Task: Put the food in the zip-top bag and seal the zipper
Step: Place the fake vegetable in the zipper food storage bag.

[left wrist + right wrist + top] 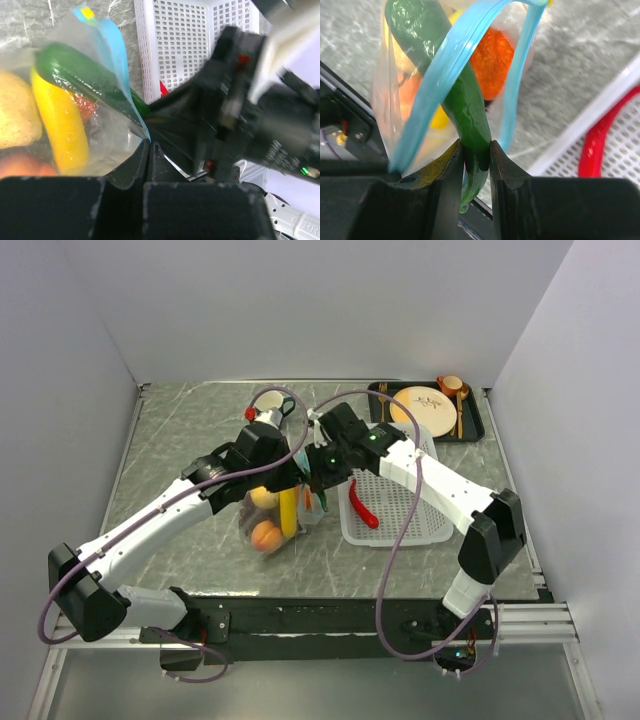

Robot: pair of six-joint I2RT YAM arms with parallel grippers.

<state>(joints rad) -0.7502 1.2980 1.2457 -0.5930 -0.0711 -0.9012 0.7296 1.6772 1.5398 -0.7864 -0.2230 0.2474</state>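
Note:
The clear zip-top bag (268,523) hangs over the table, its teal zipper (449,67) gaping open. My left gripper (149,144) is shut on the bag's mouth edge, where the zipper (118,56) runs down into the jaws. My right gripper (477,148) is shut on the stem end of the green pepper (464,102), whose other end reaches through the mouth into the bag. Inside lie a yellow banana (61,127), a pale yellow round fruit and a peach (266,536). A red chili (362,506) lies in the white basket (405,502).
The white mesh basket stands just right of the bag, close under my right arm. A black tray with a cream plate (424,406) and cutlery sits at the back right. A small cup stands behind the bag.

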